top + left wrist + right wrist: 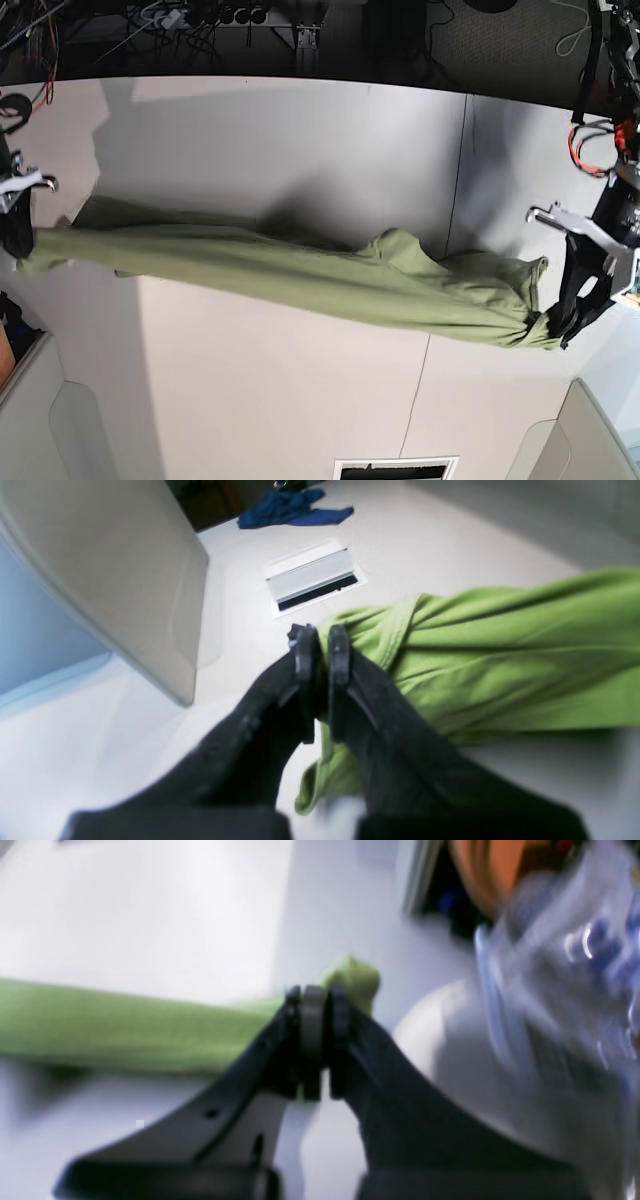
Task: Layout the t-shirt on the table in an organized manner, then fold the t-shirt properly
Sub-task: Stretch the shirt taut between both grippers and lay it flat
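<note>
The t-shirt (330, 280) is pulled out long between the two arms, a rumpled olive-green band running from the left edge of the base view down to the lower right, slung across the white surface (270, 390). Its middle sags and bunches into a small hump right of centre, and the cloth throws a shadow on the panels behind it.

At the right of the base view the left gripper (556, 330) has its jaws pinched shut on the end of the shirt. From the left wrist camera the left gripper (318, 647) shows two dark fingers pressed nearly together, with a fold of green cloth (500, 655) caught between them and a stitched hem just beside the tips. The fabric spreads away to the right of that frame, and a loose flap hangs below the fingers.

At the left edge of the base view the right gripper (20, 240) holds the other end. The right wrist picture is blurred, yet the right gripper (320, 1005) plainly has its jaws closed tight on a wad of the shirt (125, 1025), a small green knob poking out past the tips.

Further off in the left wrist view lie a blue cloth (292, 510) at the top and a slotted vent plate (315, 577) set into the surface.
</note>
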Controlling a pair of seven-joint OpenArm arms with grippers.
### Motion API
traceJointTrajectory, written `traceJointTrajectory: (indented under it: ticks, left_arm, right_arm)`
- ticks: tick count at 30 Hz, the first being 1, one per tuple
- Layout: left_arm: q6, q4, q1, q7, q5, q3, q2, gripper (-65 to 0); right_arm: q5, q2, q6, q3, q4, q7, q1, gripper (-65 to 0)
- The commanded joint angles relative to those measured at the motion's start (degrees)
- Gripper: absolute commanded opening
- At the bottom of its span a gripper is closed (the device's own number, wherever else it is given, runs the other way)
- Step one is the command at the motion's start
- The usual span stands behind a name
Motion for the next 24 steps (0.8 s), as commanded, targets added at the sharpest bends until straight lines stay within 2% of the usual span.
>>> traceJointTrajectory:
  ticks: [1,4,5,8,9,11,12,13,15,18,20,24]
  left_arm:
    - [0.74,-2.45,-2.97,-1.64,-0.13,1.51,-0.85,-65.0]
    - [0.76,-14.69,-12.55,-4.90,2.56,9.40,-0.83,-65.0]
    - [0.76,-19.76,-16.57,-5.55,3.58,12.50,-0.81,-65.0]
    - [0.76,-36.81,-28.98,-8.17,6.86,22.62,-0.22,-64.0]
    - [0.79,-42.40,-32.65,-8.31,7.61,25.68,0.37,-57.1]
    - [0.76,-52.04,-38.07,-7.32,8.41,30.38,1.31,-42.3]
    - [0.79,-55.87,-40.13,-5.79,8.37,32.06,1.66,-37.2]
    - [0.79,-58.90,-41.77,-3.45,8.37,33.18,1.97,-35.0]
    - [0.31,-61.99,-43.25,0.50,8.31,33.38,1.99,-34.9]
    - [-4.00,-60.43,-42.88,1.07,3.63,30.91,0.66,-34.9]
    - [-6.27,-56.52,-41.29,2.89,-0.87,28.35,-0.81,-34.9]
    - [-9.29,-47.34,-34.12,10.34,-7.32,22.25,-3.58,-34.9]
  right_arm:
    - [-1.36,0.76,-0.63,-1.07,-0.83,2.23,2.40,-65.0]
    - [-8.17,0.74,-0.72,-6.71,-8.70,6.49,10.08,-65.0]
    - [-10.27,0.74,-1.36,-8.81,-12.20,7.19,13.27,-60.7]
    - [-13.22,0.76,-5.49,-14.75,-24.09,7.39,22.47,-28.2]
    - [-14.19,0.79,-5.64,-16.24,-27.82,7.52,24.85,-21.4]
    - [-14.97,0.76,-5.62,-18.51,-33.27,7.08,27.93,-20.1]
    - [-14.91,0.74,-5.62,-19.30,-34.91,6.43,28.65,-20.1]
    - [-14.91,0.70,-5.62,-19.85,-35.65,5.66,28.89,-20.1]
    - [-14.86,0.33,-5.62,-20.06,-35.58,3.58,28.87,-20.1]
    - [-14.67,0.35,-5.62,-19.89,-35.12,2.58,28.57,-20.1]
    - [-14.71,0.39,-5.60,-19.04,-33.29,2.29,26.95,-20.1]
    - [-14.49,0.61,-5.44,-15.63,-27.32,0.52,19.98,-20.1]
